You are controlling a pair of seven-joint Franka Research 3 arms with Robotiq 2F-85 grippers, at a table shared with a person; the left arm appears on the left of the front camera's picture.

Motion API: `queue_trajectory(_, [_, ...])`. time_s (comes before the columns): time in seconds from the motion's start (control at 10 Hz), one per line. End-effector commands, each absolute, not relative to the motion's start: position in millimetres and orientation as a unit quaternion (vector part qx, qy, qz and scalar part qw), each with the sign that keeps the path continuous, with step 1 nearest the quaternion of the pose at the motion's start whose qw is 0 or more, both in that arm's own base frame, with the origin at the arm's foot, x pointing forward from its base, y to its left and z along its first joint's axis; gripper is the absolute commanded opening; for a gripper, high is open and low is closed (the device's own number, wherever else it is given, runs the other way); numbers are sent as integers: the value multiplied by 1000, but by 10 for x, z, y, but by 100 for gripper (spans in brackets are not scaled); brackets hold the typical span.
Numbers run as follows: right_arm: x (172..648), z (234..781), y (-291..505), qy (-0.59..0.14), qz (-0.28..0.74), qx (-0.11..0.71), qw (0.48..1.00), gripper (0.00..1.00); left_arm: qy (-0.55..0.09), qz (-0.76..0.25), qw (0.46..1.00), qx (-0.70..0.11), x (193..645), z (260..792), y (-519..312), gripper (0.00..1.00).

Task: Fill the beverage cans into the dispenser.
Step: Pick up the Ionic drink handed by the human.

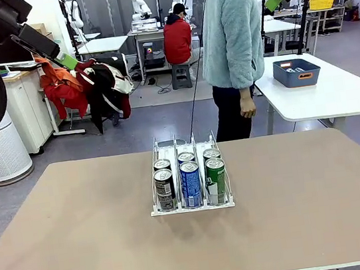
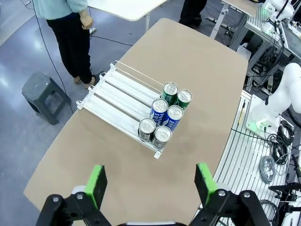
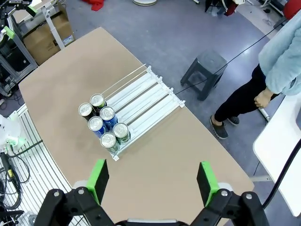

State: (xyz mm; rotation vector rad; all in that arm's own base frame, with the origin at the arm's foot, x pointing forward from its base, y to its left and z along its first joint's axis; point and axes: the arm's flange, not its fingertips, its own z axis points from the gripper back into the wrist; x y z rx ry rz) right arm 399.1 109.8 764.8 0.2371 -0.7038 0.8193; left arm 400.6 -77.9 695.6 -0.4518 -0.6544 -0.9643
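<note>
Front view: six cans (image 1: 191,184) sit at six o'clock in dispenser (image 1: 192,208). Left gripper (image 2: 150,178) and right gripper (image 3: 152,178) spread wide, empty. Cans likely smooth, rigid; grip mid-body.

Cans (image 1: 191,184) crowd the front of the dispenser (image 2: 117,96); its rear lies free.

Bright, even light; sharp pictures

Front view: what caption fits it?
Six slim aluminium drink cans sit in a white three-lane wire dispenser on a tan table.
</note>
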Motion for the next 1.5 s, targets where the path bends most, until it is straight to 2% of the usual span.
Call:
queue_trajectory(0.0, [3990, 7650, 1099, -334, 389, 113, 851, 100, -306, -451, 811, -211, 4006, 6956, -778, 100])
queue_trajectory(0.2, [3644, 7900, 721, -348, 364, 122, 855, 100, -339, -433, 806, -218, 3835, 7177, -609, 100])
queue_trajectory(0.5, [3428, 8130, 225, -339, 350, 167, 857, 100, -333, -452, 800, -211, 3753, 7396, -523, 100])
queue_trajectory(0.8, [3387, 8180, 5, -319, 324, 180, 872, 100, -336, -435, 805, -220, 3791, 7410, -497, 100])
queue_trajectory(0.9, [3429, 8121, 6, -309, 324, 157, 881, 100, -339, -451, 799, -208, 3733, 7424, -542, 100])
queue_trajectory(1.0, [3308, 8181, -34, -331, 336, 167, 866, 100, -339, -451, 799, -208, 3733, 7424, -542, 100])
queue_trajectory(1.4, [3308, 8181, -34, -331, 336, 167, 866, 100, -338, -462, 794, -203, 3716, 7479, -570, 100])
